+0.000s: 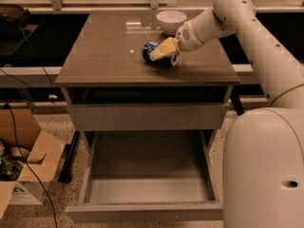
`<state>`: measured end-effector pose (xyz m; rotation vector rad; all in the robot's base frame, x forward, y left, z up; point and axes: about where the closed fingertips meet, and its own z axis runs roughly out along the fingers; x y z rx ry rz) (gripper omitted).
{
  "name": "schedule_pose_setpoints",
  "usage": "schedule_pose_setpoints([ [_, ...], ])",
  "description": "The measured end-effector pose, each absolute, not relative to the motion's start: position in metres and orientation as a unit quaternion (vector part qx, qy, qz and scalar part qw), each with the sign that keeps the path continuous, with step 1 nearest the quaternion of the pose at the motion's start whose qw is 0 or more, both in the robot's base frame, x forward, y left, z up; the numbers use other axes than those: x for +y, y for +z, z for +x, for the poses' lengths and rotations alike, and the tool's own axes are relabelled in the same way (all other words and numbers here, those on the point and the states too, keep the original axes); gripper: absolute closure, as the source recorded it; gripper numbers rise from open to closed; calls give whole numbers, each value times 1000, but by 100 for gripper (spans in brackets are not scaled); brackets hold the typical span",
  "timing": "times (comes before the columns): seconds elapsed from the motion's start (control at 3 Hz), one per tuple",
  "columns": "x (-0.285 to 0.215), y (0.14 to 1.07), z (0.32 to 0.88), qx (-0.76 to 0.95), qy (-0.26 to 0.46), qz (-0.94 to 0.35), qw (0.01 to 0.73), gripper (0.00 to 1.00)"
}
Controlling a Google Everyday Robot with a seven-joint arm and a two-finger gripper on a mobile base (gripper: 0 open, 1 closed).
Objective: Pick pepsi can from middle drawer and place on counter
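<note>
Pepsi can (pixel 148 49) | on counter (pixel 104 46), near white bowl (pixel 171 21) | released by gripper (pixel 162 56) | lettering unreadable

Your pale-yellow gripper (pixel 162 56) sits mid-counter at the dark-blue pepsi can (pixel 148 49); glossy grey-brown counter (pixel 104 56), white bowl (pixel 171 20) at the back, grey middle drawer (pixel 147 212) near, speckled floor (pixel 57 210).
</note>
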<state>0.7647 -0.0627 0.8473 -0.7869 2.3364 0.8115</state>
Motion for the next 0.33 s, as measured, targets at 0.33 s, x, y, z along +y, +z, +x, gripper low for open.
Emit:
schedule_pose_setpoints([
  [0.33, -63, 847, 765, 867, 301, -292, 270, 0],
])
